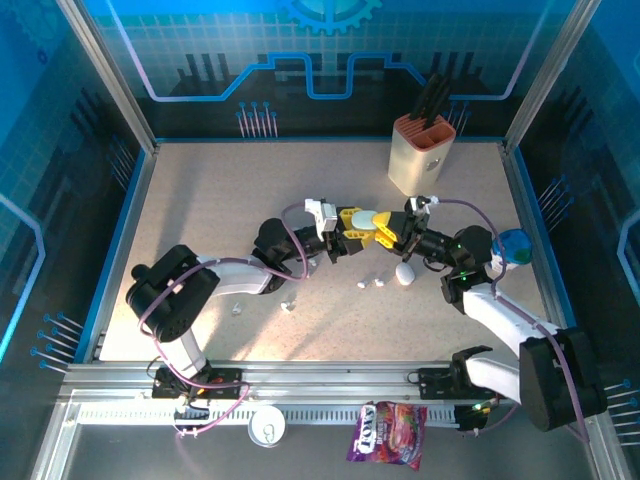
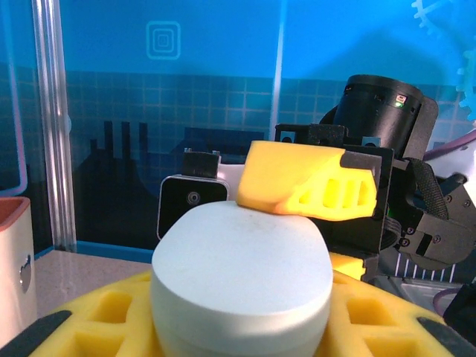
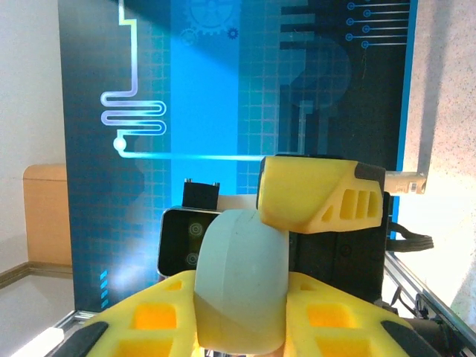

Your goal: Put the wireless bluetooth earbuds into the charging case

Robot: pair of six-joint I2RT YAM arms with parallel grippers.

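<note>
Pale-green plastic: gripping charging case (image 1: 377, 219) aloft with left gripper (image 1: 352, 222) and right gripper (image 1: 392, 232), both closed on it from opposite ends, handing it from right to left. Leaving earbuds (image 1: 380, 282) loose on table (image 1: 200, 200) below, near second white case (image 1: 404, 272). Not yet inserted.

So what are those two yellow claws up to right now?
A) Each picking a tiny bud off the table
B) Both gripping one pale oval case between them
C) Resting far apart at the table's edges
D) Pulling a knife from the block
B: the left gripper and the right gripper meet mid-table, and both wrist views show the pale oval case clamped from opposite ends.
</note>
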